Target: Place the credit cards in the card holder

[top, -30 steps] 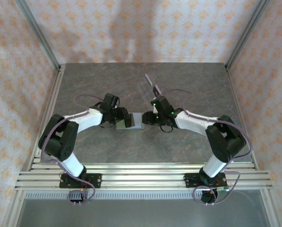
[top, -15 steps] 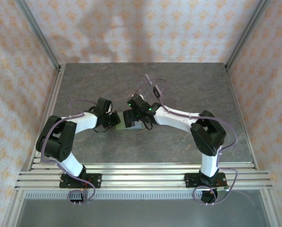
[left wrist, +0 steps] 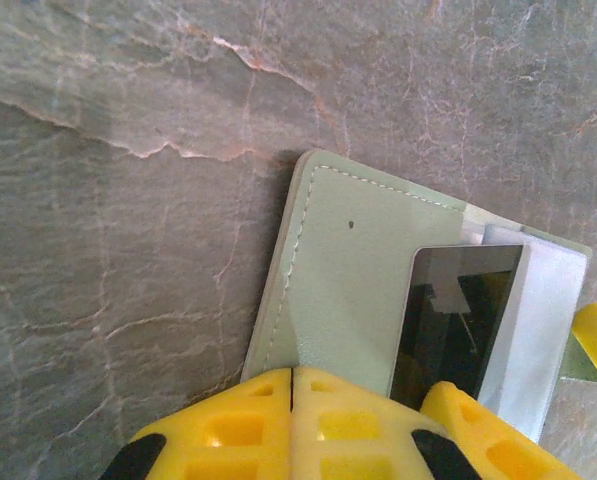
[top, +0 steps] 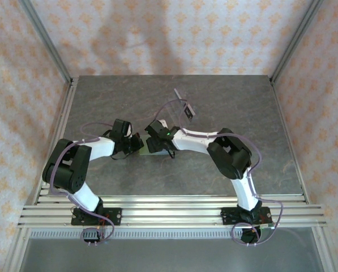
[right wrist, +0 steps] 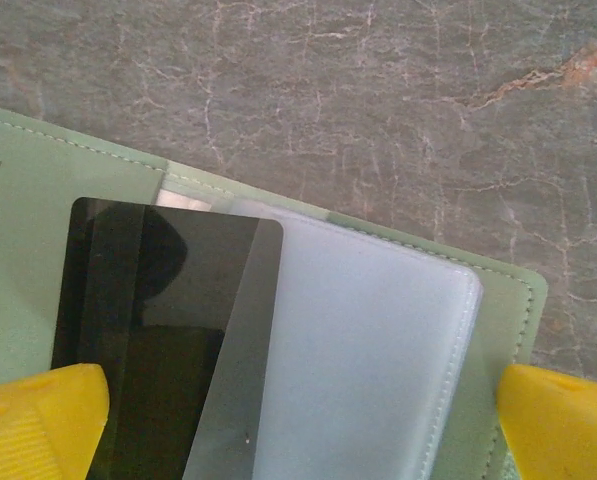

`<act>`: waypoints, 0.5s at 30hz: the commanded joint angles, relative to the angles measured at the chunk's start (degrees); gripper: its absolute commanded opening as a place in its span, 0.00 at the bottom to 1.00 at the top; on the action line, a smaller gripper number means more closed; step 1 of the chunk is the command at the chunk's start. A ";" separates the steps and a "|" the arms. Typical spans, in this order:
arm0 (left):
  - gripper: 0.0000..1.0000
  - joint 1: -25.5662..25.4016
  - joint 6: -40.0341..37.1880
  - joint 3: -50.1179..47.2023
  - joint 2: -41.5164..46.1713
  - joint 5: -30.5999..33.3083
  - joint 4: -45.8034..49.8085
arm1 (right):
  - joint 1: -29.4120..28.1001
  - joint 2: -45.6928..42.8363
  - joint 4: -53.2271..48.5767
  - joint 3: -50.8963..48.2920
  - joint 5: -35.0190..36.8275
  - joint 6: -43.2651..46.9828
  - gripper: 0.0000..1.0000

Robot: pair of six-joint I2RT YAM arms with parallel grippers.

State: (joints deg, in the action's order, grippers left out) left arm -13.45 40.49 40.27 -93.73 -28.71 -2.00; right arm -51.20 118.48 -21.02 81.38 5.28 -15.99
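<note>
Two claws; left claw (left wrist: 291, 388) clenched at card holder (left wrist: 348, 270); right claw (right wrist: 298, 420) gaping over card (right wrist: 158, 320).

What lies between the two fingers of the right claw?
The open card holder, with a dark card lying on it; the right wrist view shows this.

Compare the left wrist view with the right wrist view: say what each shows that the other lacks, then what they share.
Left wrist: most of the plain green flap of the card holder, with the left gripper shut at its edge. Right wrist: the pale pocket across its width, the right gripper open astride it. Shared: the dark credit card on the open holder, marbled table.
</note>
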 commanded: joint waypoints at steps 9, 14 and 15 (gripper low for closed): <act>0.00 -0.17 5.26 -7.81 1.95 0.39 -3.91 | -0.70 -1.91 -0.78 -2.37 8.84 -5.57 0.99; 0.00 -1.67 5.74 -9.36 2.11 -0.09 -4.35 | -0.70 -3.45 -1.06 -3.05 8.61 -6.41 0.99; 0.00 -2.13 6.08 -9.63 2.29 -0.28 -4.58 | -0.74 -4.10 -0.60 -3.05 6.43 -6.14 0.99</act>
State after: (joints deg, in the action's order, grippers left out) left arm -14.02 45.30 33.36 -91.09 -29.17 -11.33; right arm -52.03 117.14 -20.62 79.29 10.63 -20.97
